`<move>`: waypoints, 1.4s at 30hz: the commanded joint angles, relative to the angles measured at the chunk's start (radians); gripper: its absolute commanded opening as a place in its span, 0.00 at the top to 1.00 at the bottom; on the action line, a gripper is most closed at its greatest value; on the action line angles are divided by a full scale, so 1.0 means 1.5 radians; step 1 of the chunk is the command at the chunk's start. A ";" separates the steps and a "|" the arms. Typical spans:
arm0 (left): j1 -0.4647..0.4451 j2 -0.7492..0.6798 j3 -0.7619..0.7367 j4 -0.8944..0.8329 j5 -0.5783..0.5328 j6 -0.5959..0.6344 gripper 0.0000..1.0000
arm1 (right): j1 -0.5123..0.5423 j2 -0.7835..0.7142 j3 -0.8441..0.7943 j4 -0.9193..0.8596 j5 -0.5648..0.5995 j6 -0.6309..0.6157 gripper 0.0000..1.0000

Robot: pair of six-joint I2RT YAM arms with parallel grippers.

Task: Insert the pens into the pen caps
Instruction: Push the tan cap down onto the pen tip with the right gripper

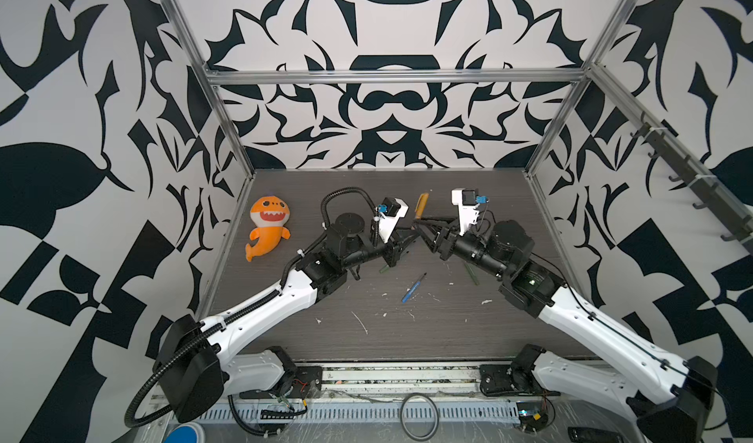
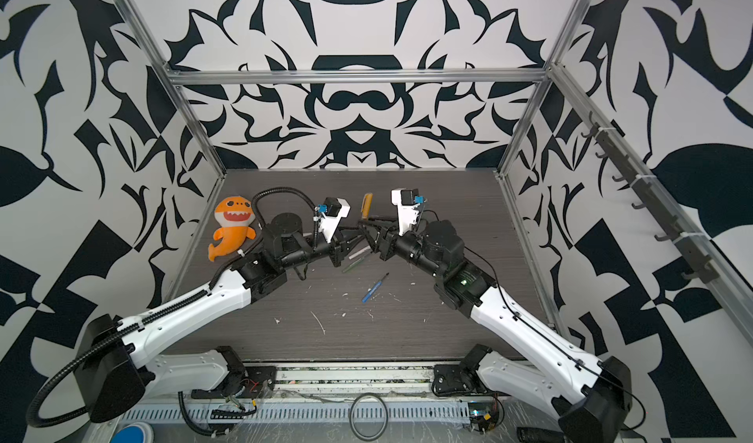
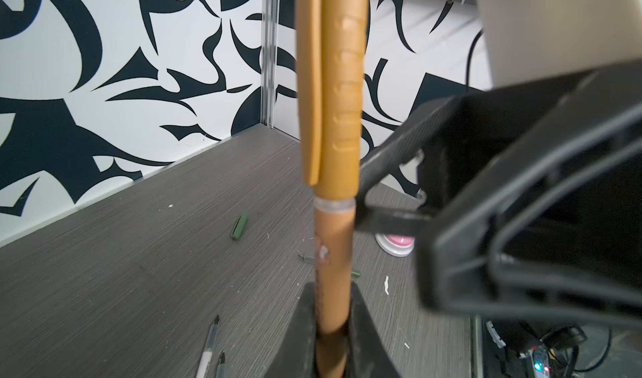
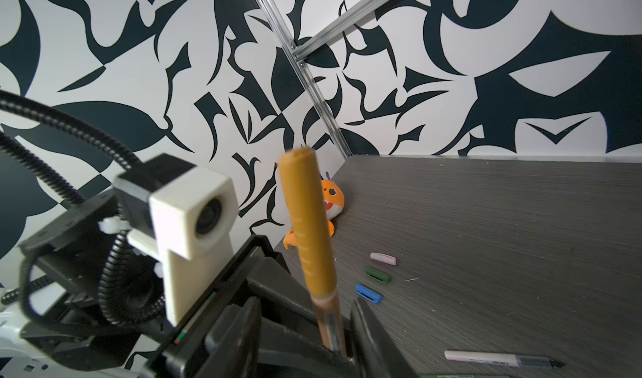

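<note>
Orange pen (image 4: 314, 254) before shark plush (image 4: 333, 197); blue cap (image 4: 368, 293) loose nearby.

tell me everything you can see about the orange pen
The orange pen stands upright above the table, capped: a matte ochre plastic cap with ridges and a flat clip sits on top, a clear ring at the joint. The barrel bears a white scuff. The left gripper pinches its lower barrel; the right gripper is open around it.
</note>
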 commanded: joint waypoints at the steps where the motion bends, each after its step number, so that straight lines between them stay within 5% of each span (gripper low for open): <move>1: 0.004 -0.013 -0.020 0.027 -0.013 0.024 0.85 | 0.003 -0.030 0.055 -0.080 0.032 -0.035 0.53; 13: 0.003 -0.026 -0.036 0.029 0.002 0.034 0.85 | 0.001 0.064 0.262 -0.275 0.109 -0.119 0.52; 19: 0.003 -0.030 -0.034 0.020 0.007 0.035 0.86 | 0.001 0.129 0.333 -0.302 0.055 -0.136 0.60; 23: 0.003 -0.033 -0.030 0.012 0.004 0.031 0.86 | 0.001 0.134 0.328 -0.304 0.055 -0.131 0.64; 28: 0.003 -0.035 -0.028 0.015 0.008 0.023 0.86 | 0.001 0.135 0.316 -0.308 0.049 -0.127 0.90; 31: 0.003 -0.037 -0.028 0.022 0.011 0.010 0.86 | 0.001 0.141 0.307 -0.307 0.002 -0.139 0.97; 34: 0.003 -0.042 -0.023 0.024 0.017 -0.002 0.87 | 0.003 0.142 0.277 -0.283 -0.057 -0.148 0.99; 42: 0.003 -0.070 -0.008 0.041 -0.028 -0.036 0.87 | 0.003 0.115 0.167 -0.226 -0.053 -0.124 1.00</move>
